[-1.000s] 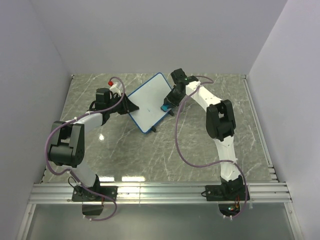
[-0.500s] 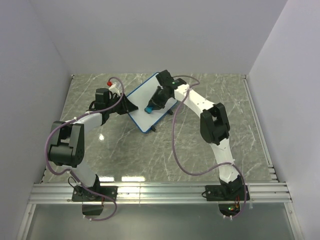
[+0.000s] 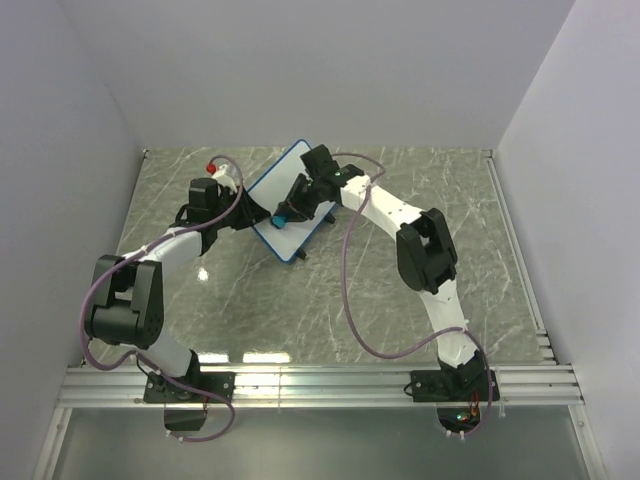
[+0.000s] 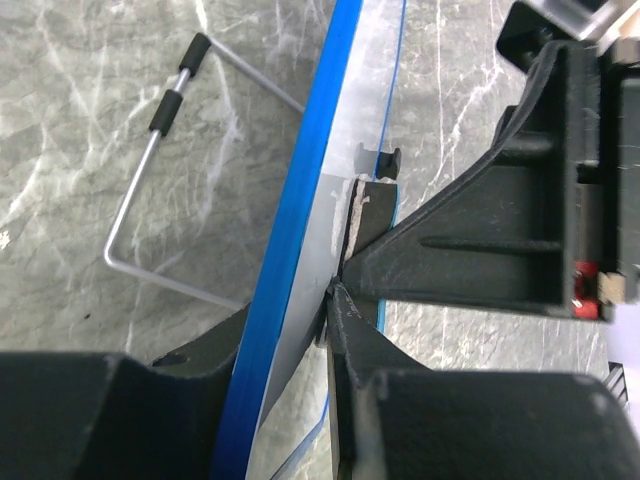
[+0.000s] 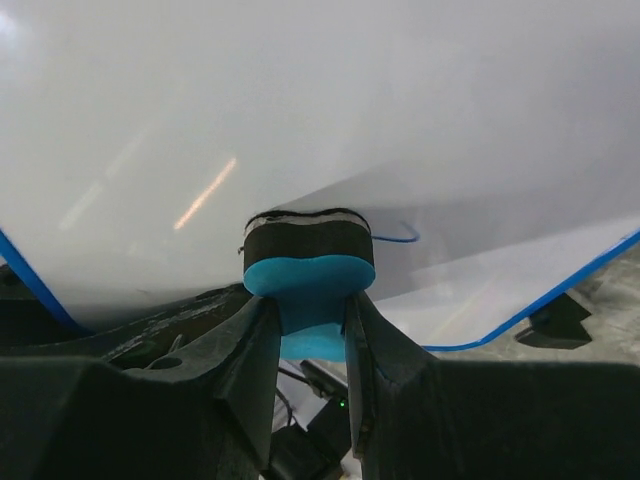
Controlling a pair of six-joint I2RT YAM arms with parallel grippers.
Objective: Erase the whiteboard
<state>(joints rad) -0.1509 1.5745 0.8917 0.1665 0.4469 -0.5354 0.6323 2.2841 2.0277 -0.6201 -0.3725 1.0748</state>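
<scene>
My left gripper (image 4: 335, 288) is clamped shut on the left edge of the whiteboard (image 3: 278, 190), blue rim pinched between the fingers. The board sits turned diagonally at the far middle of the grey marble table (image 3: 250, 300). My right gripper (image 5: 310, 335) is squeezing the little blue-and-black eraser (image 5: 308, 262) between its 2 fingers, black side pressed against the white surface near the board's near-left part.

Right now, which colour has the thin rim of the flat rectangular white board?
Blue. The rim shows best in the left wrist view.
</scene>
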